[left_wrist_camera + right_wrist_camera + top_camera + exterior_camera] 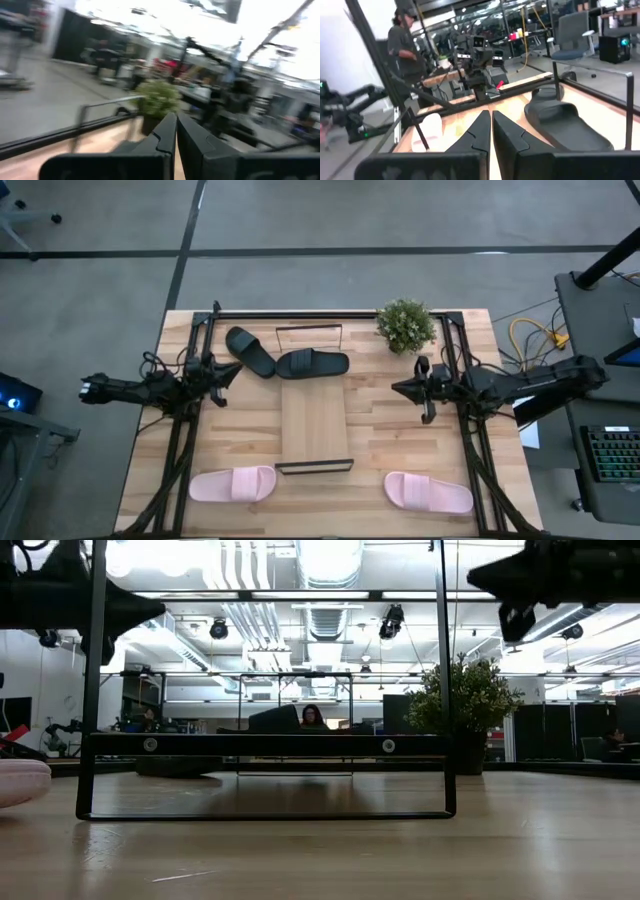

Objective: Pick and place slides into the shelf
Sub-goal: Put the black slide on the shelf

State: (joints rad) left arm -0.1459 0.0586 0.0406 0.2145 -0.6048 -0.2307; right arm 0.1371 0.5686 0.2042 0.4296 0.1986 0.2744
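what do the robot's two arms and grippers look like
Both arms are dark, nearly black, jointed and slim, with loose black cables looped near the wrists. The left gripper and right gripper each end in two narrow, tapering black fingers; close up, the fingers look matte, flat-faced and angular, stepping down to thin tips. The left arm's rear end carries a small pale spot. No other markings are readable.

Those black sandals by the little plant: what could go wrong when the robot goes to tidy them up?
The two black slides lie touching, one overlapping the shelf's far end, so lifting one may drag the other. The plant stands nearby and could get knocked. Both the left gripper and right gripper are shut, so each must open first.
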